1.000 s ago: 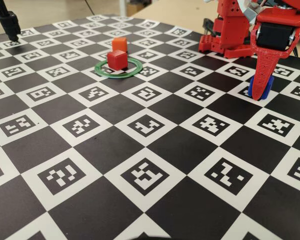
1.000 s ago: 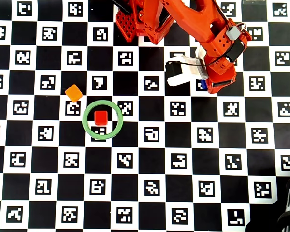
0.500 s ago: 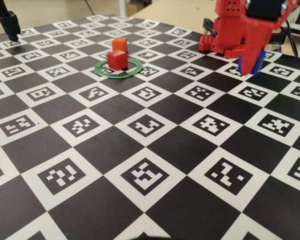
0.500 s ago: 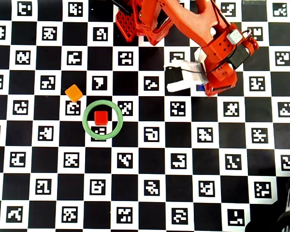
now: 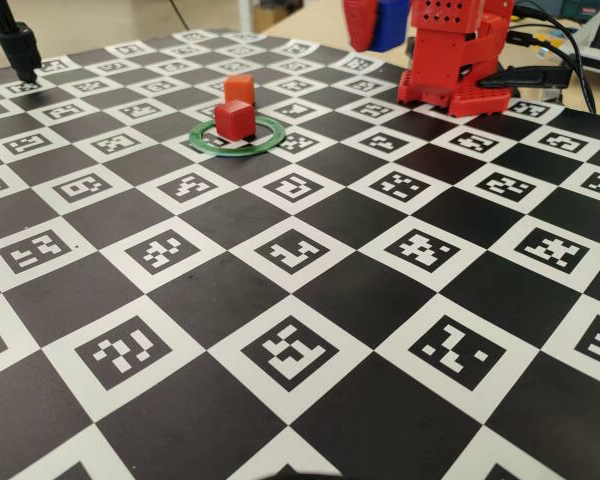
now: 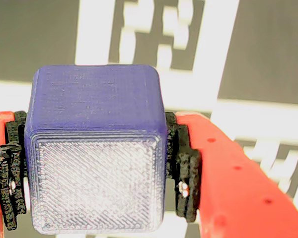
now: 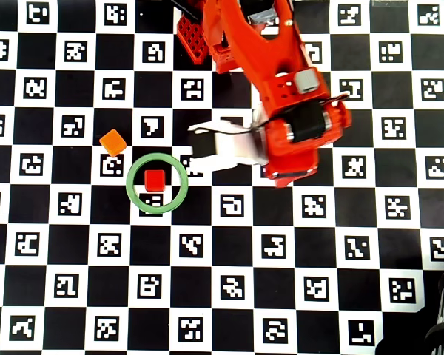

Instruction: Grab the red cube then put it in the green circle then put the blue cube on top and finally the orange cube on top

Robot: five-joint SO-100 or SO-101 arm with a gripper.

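Far left of the fingers (image 5: 358, 20) in the fixed view, at the rear corner of the checkered marker surface (image 5: 360, 290): a black stand (image 5: 18, 48). Nearer, yet well to the left of the fingers and far below them: the orange cube (image 5: 239, 87), and just in front of it the red cube (image 5: 233, 119), resting inside the green circle (image 5: 205, 143), apart from the ring's rim. At the top edge, raised high above the surface: the blue cube (image 5: 390, 24), held beside a red finger. Right of that, the red arm base (image 5: 450, 70).

Shown only in the wrist view: the grip itself. Fingers (image 6: 238, 183) clamped on the blue cube (image 6: 97, 163), black pads (image 6: 181, 168) pressed to its left and right faces, blurred markers beneath.

Seen only from overhead: the layout. Orange cube (image 7: 113, 142) outside the ring, red cube (image 7: 155, 180) near the centre of the green circle (image 7: 129, 185), and the white wrist camera housing (image 7: 229, 150) just right of the ring. Blue cube and fingers hidden under the arm here.

Compared with half a second ago: lifted much higher and carried left in the fixed view; overhead, swung from well right of the ring to just beside it. Red and orange cubes unmoved.

Counted: three cubes, one green ring, one arm, two fingers.
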